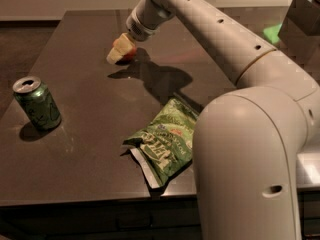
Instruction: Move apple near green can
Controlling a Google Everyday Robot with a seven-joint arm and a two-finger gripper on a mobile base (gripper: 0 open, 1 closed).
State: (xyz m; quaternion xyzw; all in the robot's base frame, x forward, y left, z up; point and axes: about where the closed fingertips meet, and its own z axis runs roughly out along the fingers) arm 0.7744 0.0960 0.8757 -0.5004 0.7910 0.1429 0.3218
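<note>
The small red-orange apple lies on the dark table at the far middle. My gripper is down over the apple, covering most of it, so only its red right side shows. The green can with a silver top stands upright near the table's left edge, well apart from the apple and nearer the front.
A crinkled green chip bag lies flat near the table's front edge, beside my arm's large pale base. A grey box-like object and something green stand at the far right. The arm's shadow falls between apple and bag.
</note>
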